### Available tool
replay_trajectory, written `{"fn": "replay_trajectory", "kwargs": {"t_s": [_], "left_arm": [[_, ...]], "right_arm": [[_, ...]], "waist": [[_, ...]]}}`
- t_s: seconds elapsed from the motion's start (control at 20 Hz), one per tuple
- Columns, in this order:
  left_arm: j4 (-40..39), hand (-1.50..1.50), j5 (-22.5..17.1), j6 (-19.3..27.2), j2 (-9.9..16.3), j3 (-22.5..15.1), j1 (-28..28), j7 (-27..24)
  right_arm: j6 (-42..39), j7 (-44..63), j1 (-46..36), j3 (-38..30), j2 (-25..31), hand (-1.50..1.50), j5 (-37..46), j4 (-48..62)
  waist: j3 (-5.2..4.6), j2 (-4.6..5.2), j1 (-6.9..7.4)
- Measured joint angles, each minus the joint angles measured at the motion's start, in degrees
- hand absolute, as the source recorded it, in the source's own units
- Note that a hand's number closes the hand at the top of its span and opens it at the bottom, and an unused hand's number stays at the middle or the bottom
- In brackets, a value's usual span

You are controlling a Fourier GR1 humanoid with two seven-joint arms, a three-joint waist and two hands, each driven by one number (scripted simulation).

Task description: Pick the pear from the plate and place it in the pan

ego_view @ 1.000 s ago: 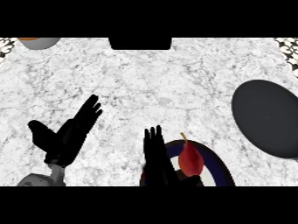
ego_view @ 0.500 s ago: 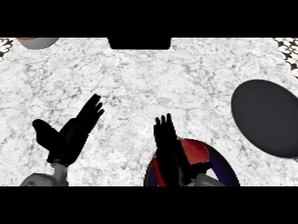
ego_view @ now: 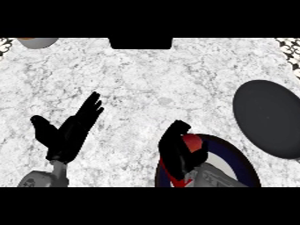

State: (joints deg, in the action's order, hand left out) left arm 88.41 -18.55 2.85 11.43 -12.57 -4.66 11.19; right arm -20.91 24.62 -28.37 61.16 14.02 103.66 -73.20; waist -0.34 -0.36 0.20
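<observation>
On speckled marble counter [ego_view: 152, 83], our right hand [ego_view: 176, 149] curls over the red pear [ego_view: 192, 143] on the round plate [ego_view: 239, 162]; left hand [ego_view: 71, 129] open; oval dark pan [ego_view: 272, 118].

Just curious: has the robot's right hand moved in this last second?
Yes. The right hand has moved rightward over the plate, toward the pan, and its fingers have curled.

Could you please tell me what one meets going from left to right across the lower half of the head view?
Left hand, open with fingers up → right hand, curled over something red on the plate → plate → pan.
</observation>
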Motion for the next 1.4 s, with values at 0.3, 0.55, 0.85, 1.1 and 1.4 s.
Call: {"fn": "replay_trajectory", "kwargs": {"t_s": [0.3,0.55,0.85,1.1,1.4], "left_arm": [[0.7,0.0,-0.34,0.79,0.53,1.71,1.4,-0.63],[1.14,0.0,-0.41,0.53,0.4,1.44,1.44,-0.39],[1.56,0.0,-0.25,0.23,0.2,0.8,1.03,1.04],[0.75,0.0,0.06,-0.61,0.05,0.67,1.11,0.21],[0.54,0.0,0.42,-0.98,-0.13,0.74,1.66,-0.4]], "right_arm": [[0.44,10.98,9.46,-19.09,-8.73,1.5,-13.78,-5.17],[6.3,22.87,16.44,-28.06,-12.03,1.5,-25.41,-11.07],[16.27,34.82,16.81,-25.53,-13.38,1.5,-22.58,-18.56],[21.98,37.53,14.95,-25.08,-13.58,1.5,-19.83,-25.61],[30.63,36.61,16.92,-28.25,-13.72,1.5,-20.68,-32.94]], "waist": [[0.46,0.28,-3.64],[0.38,0.21,-2.6],[0.38,0.1,-0.98],[0.36,0.13,-0.57],[0.39,0.22,-0.5]]}}
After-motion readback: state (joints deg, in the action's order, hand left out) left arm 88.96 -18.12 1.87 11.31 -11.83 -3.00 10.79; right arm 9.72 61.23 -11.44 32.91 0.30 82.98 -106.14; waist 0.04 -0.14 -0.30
